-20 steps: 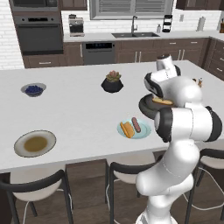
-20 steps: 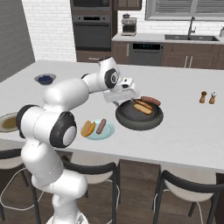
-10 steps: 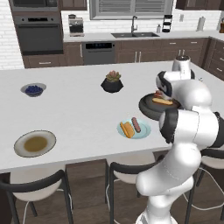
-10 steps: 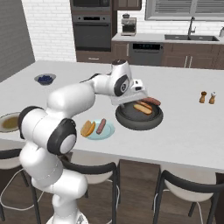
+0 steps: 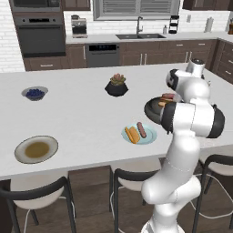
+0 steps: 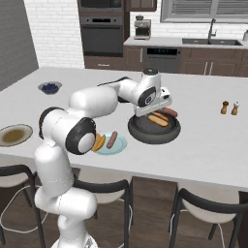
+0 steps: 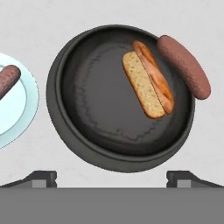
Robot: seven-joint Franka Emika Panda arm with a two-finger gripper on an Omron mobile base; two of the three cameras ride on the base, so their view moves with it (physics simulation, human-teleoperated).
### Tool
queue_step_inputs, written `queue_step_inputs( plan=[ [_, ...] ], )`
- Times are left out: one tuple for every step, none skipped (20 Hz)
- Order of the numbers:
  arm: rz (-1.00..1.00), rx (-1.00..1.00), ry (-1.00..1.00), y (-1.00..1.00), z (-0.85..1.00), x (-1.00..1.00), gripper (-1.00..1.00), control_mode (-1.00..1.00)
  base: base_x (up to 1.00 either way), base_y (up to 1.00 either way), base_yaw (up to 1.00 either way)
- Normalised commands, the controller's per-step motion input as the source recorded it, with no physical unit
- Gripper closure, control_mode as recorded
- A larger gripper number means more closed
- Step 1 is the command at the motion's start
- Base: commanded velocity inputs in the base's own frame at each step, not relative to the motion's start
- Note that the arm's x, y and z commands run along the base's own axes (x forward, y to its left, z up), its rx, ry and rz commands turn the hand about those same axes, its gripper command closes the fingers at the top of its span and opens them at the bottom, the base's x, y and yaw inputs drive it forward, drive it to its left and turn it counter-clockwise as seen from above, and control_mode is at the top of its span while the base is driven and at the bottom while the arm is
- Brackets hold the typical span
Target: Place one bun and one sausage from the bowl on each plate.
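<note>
Since a second ago the arm has shifted slightly from the edge of the bowl point(image 6: 154, 128) to hang directly over it, and the gripper point(image 7: 112, 177) now looks straight down into it, fingers spread wide and holding nothing. One bun point(image 7: 148, 81) lies split open on the bowl's dark floor, with a sausage point(image 7: 183, 66) resting on the rim just beside it. Next to the bowl sits the light blue plate point(image 6: 116, 145), already carrying a bun point(image 6: 99, 142) and a sausage point(image 6: 112, 139) side by side. The larger plate with the brownish centre point(image 5: 36, 149) lies bare, well apart, near the counter's front edge. All of this rests on a pale grey island counter point(image 5: 82, 118) (plain, lightly speckled), along with a black faceted plant pot point(image 5: 117, 86), a small bowl of blue berries point(image 5: 34, 93) and two little shakers point(image 6: 229, 107). Dark stools point(image 6: 213, 218) stand at the near side; behind are dark cabinets, a wall oven point(image 5: 40, 38), a sink point(image 5: 140, 35) under a shuttered window, and white brick tile.
</note>
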Motion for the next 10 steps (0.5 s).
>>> queue_step_inputs(
  plan=[
    [0.13, 0.01, 0.0, -0.07, 0.0, 0.43, -1.0, -1.0, 0.0, 0.0, 0.0],
    [0.13, 0.01, 0.0, -0.03, 0.0, 0.46, -1.0, -1.0, 0.0, 0.0, 0.0],
    [0.13, 0.0, 0.0, -0.04, -0.01, 0.44, -1.0, -1.0, 0.0, 0.0, 0.0],
    [0.11, 0.0, 0.0, -0.07, -0.06, 0.38, -1.0, -1.0, 0.0, 0.0, 0.0],
    [0.05, 0.0, 0.0, -0.11, -0.14, 0.24, -1.0, -1.0, 0.0, 0.0, 0.0],
    [0.03, 0.0, 0.0, -0.09, -0.24, 0.19, -1.0, -1.0, 0.0, 0.0, 0.0],
    [0.02, 0.0, 0.0, -0.03, -0.24, 0.15, -1.0, -1.0, 0.0, 0.0, 0.0],
    [0.01, 0.0, 0.0, 0.0, -0.24, 0.12, -1.0, -1.0, 0.0, 0.0, 0.0],
    [0.01, 0.0, 0.0, 0.0, -0.29, 0.16, -1.0, -1.0, 0.0, 0.0, 0.0],
    [0.0, 0.0, 0.0, 0.0, -0.37, 0.21, -1.0, -1.0, 0.0, 0.0, 0.0]
  ],
)
